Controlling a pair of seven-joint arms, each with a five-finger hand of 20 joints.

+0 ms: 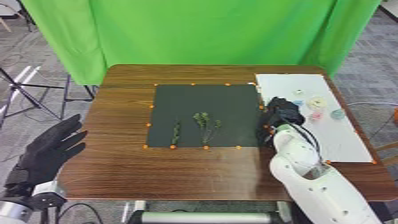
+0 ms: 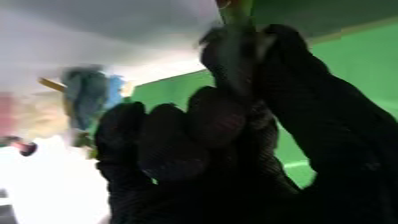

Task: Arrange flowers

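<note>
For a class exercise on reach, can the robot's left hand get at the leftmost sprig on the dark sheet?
Probably yes: the left hand is open, nothing stands between it and the sprig, and the right hand is farther right.

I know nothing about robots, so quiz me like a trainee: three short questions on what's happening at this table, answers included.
1. Multiple choice: where do the green sprigs lie?
a) On the dark mat
b) On bare wood
c) On the floor

2. True or false: the robot's left hand is closed tightly round a flower.

3. Fill in the colour: the pink flower lies on a ____ sheet.

Key: 1 a; 2 false, that hand is open and empty; 3 white.
</note>
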